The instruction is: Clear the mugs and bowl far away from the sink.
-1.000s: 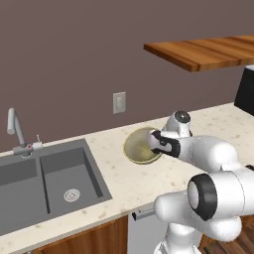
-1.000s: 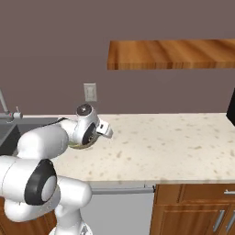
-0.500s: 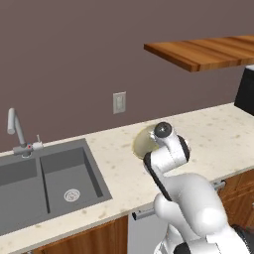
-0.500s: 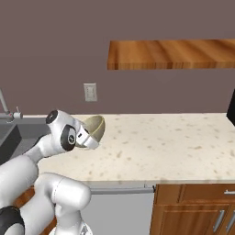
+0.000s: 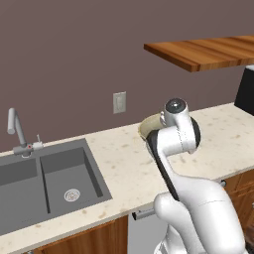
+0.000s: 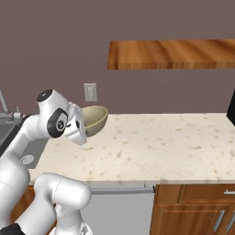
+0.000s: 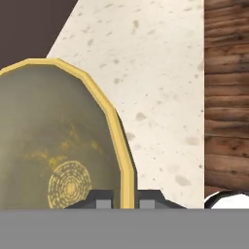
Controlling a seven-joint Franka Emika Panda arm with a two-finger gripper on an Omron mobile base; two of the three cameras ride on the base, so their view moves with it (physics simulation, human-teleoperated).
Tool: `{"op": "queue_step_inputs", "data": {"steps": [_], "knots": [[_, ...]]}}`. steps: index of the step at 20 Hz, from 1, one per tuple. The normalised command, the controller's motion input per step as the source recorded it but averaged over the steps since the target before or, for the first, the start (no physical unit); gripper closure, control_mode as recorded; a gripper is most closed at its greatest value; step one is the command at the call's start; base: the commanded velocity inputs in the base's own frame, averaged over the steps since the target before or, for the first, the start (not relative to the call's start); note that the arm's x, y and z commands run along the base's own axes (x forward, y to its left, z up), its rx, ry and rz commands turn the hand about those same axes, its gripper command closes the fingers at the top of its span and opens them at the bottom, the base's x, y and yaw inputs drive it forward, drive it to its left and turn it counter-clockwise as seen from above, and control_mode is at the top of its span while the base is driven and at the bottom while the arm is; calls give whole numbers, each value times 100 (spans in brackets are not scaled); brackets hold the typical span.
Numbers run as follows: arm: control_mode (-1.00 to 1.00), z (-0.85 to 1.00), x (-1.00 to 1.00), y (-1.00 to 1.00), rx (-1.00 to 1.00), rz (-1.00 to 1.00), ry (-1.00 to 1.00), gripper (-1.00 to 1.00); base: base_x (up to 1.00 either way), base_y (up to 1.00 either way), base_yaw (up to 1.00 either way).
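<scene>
The yellowish-tan bowl hangs tilted above the counter, to the right of the sink. My gripper is shut on its rim. In the hand view the rim runs between the two fingertips of the gripper, and the bowl's olive inside faces the camera. In the left base view only the bowl's edge shows behind my arm. The green mugs are out of view.
The speckled counter stretches right, toward a black appliance at the far end. A wooden shelf hangs above it. A wall outlet sits behind the bowl. The faucet stands behind the sink.
The bowl has come up off the counter and tipped onto its side in my gripper. My arm has folded from a reach across the counter to an upright pose.
</scene>
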Motion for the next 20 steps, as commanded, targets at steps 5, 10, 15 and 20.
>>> {"op": "queue_step_inputs", "data": {"steps": [5, 10, 15, 20], "knots": [[-100, 35, -22, 14, 16, -3, 0, 100, 0, 0, 0], [-100, 2, -30, 16, -1, -9, 0, 100, 0, 0, 0], [-100, 3, -28, 15, -2, -30, 0, 100, 0, 0, 0], [-100, 10, -46, 6, 4, -19, -2, 100, 0, 0, 0]]}}
